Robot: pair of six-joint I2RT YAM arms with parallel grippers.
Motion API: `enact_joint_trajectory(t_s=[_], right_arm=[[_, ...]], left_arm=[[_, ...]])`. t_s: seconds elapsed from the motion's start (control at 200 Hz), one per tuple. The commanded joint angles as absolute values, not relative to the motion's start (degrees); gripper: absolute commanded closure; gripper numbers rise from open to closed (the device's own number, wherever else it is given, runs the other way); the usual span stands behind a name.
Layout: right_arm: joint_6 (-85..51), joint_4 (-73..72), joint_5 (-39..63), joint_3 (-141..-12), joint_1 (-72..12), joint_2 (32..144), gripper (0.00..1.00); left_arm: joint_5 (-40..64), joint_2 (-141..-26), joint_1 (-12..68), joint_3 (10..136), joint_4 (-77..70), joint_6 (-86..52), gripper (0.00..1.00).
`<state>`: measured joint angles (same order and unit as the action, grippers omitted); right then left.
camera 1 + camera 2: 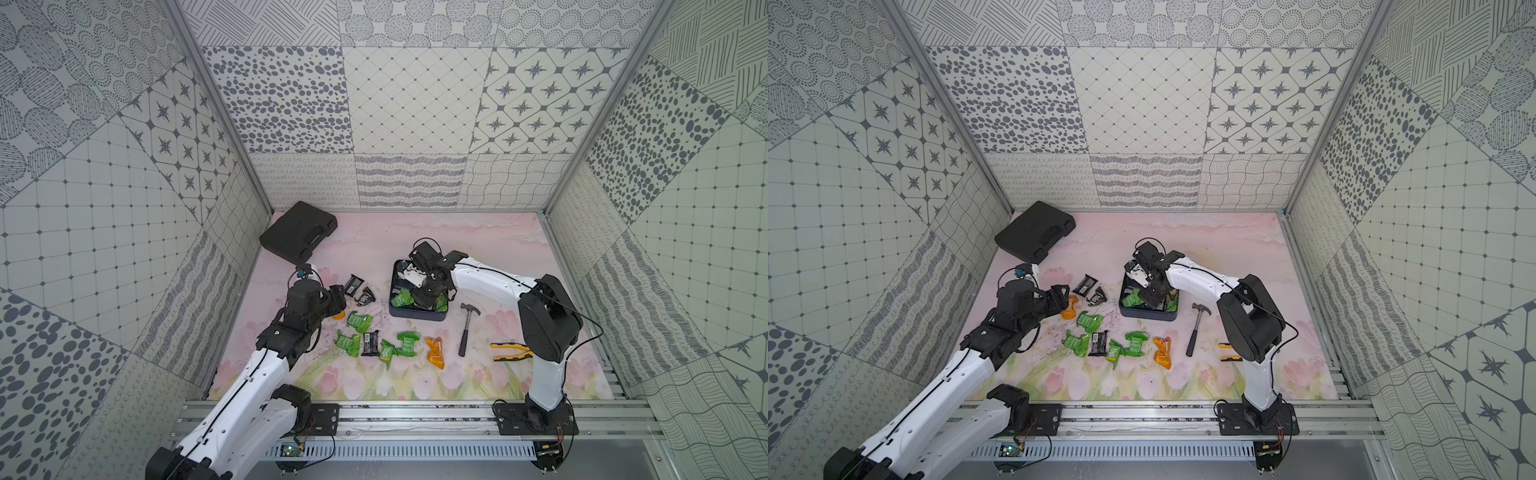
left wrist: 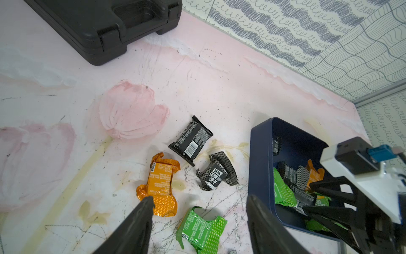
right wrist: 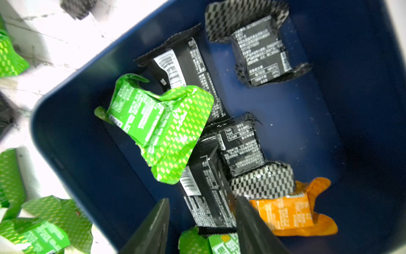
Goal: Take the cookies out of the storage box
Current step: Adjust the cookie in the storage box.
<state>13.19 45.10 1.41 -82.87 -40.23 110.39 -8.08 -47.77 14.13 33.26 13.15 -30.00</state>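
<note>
Risk, L side: L gripper (image 2: 198,198) hangs low over loose cookies (image 1: 359,320). If it swings, it may push them about or bump the case (image 1: 298,230).
Risk, box: box (image 1: 415,314) has low walls & looks light. A finger that catches a wall may drag or tip it.
Risk, grab: packs in the box lie on top of each other. R gripper (image 3: 201,201) may nip 2 at once, or the shiny black pack (image 3: 211,187) may slip out on the way up.
Risk, R side: hammer (image 1: 465,332) & pliers (image 1: 524,352) lie near the box. A wide swing that way may hit them.
L arm (image 1: 249,382): reaches fwd from the front rail, wrist bent down to the table (image 1: 374,245), L of the box, nearer to us than the case.
L gripper: jaws wide apart, nothing in them. An orange & a green pack lie under them.
Cookies: many are out on the table, L of & in front of the box. More sit in the box: green, black, orange.
Box: mid table, flat, just R of the loose pile.
R arm (image 1: 486,280): goes up from the rail, elbow high, then reaches fwd & L, wrist dips into the box.
R gripper: inside the box, jaws apart, one finger each side of the black pack. A gap shows by one finger, so I think no pinch yet.
</note>
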Motion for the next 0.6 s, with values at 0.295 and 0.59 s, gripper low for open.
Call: enact_joint_trajectory(t_s=[0.295,0.59], right_arm=[[13.78,48.49,9.91,-88.92,-36.71,116.73,0.47],[15.52,51.33,14.27,-89.66,-35.84,118.48,0.48]], left_arm=[[-1.71,-48.59,13.4,34.34,11.82,-28.87,0.3],[20.87,-56.16,13.8,35.03,5.3,-27.35,0.35]])
